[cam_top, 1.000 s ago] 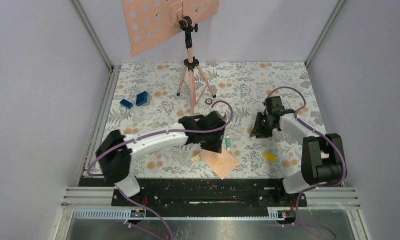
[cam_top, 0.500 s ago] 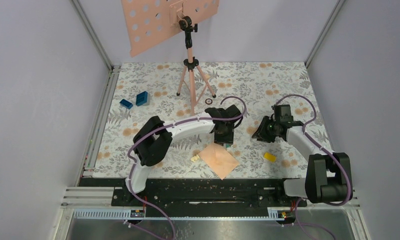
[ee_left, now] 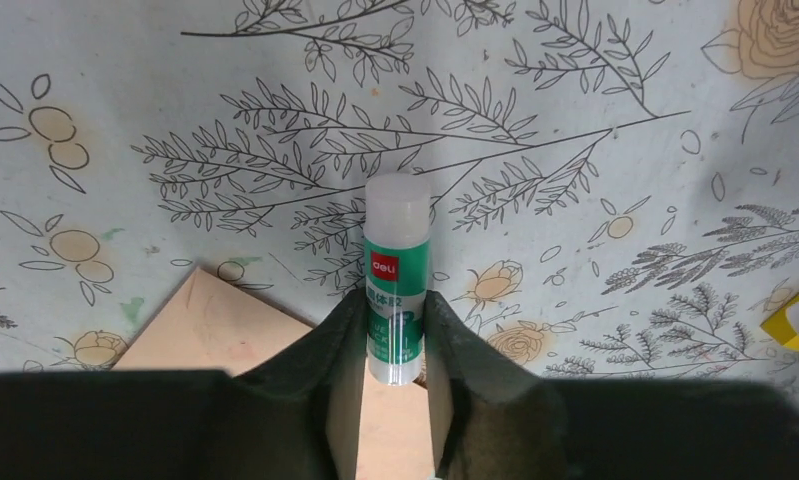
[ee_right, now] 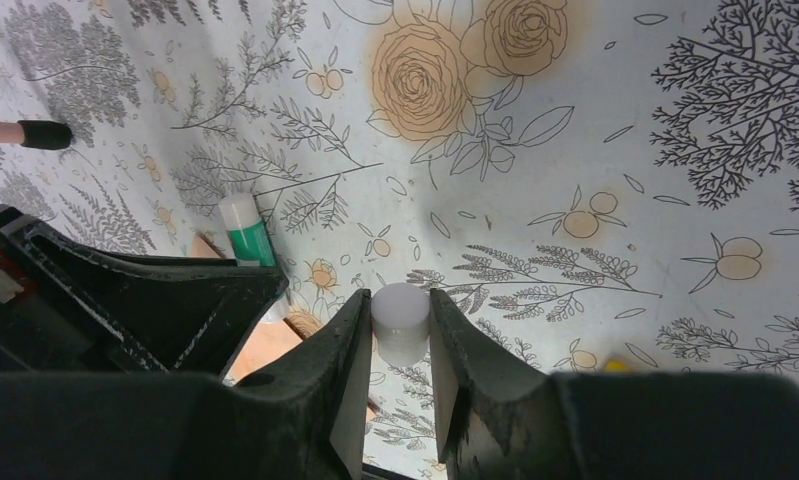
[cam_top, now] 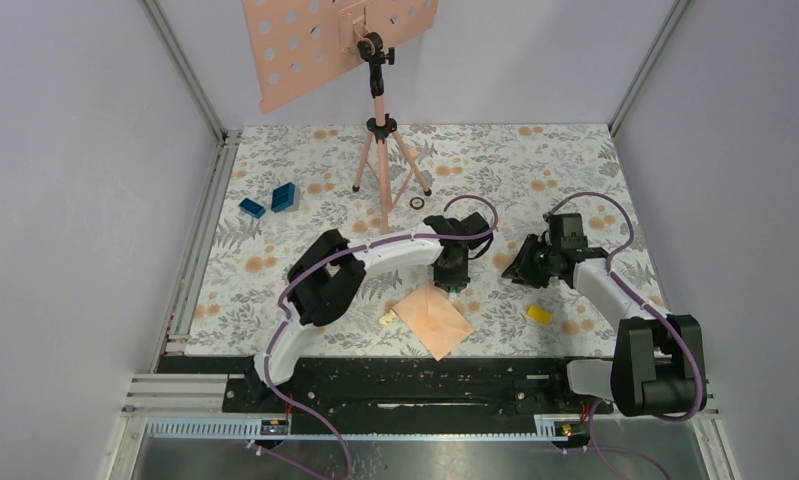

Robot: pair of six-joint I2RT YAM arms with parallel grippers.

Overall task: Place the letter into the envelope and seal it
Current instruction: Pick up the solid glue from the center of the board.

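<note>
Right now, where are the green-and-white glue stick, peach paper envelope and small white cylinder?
green-and-white glue stick (ee_left: pixel 395 290), left wrist view, green label
peach paper envelope (cam_top: pixel 435 320), top view, its middle
small white cylinder (ee_right: pixel 402 320), right wrist view, its side

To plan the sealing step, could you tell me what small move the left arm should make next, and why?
Probably lift the glue stick slightly off the table: the left gripper has a finger against each side of it, it lies by the envelope, and the right gripper holds a white cylinder.

Top camera: high behind near edge, overlooking whole desk (cam_top: pixel 535 160). Wrist cameras: close, facing down, both catching glue stick (ee_left: pixel 396 280).
</note>
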